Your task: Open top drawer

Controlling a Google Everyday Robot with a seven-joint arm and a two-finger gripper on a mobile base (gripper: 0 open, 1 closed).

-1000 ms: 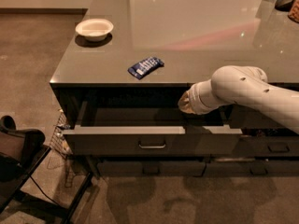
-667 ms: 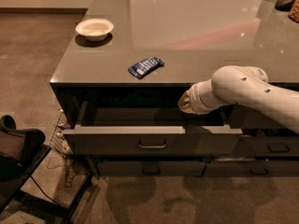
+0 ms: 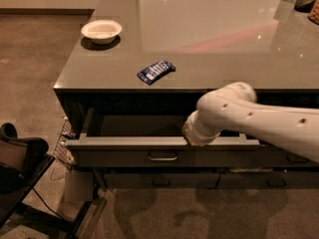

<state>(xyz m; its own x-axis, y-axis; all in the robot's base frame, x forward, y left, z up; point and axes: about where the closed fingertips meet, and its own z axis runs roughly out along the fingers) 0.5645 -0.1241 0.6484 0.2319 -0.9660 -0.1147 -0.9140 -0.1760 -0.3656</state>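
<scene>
**Top drawer stands partly out, arm end at its upper edge**

The top drawer [image 3: 119,157] is seen under the left part of the grey counter [image 3: 214,39], drawn part of the way out of the cabinet. Its dark front is crossed by a pale upper rim, and a small bar handle [image 3: 162,156] is fixed at the middle of the front. Behind the rim the inside of the drawer is seen in shadow.

The white arm [image 3: 259,121] is stretched in from the right, across the drawer opening. The gripper [image 3: 191,135] is placed at the drawer's upper rim, right of the handle and just above it; it is closed, but mostly hidden by the wrist, so it cannot be told whether anything is gripped.

On the counter a white bowl [image 3: 101,31] is set near the far left corner. A blue packet [image 3: 156,71] is laid closer to the front edge, well apart from the bowl; white print is seen on it, but no word or brand can be read. No other writing is made out.

Shallower drawers [image 3: 160,180] with like handles are seen below the top one. A dark chair [image 3: 20,158] is placed at the lower left.
</scene>
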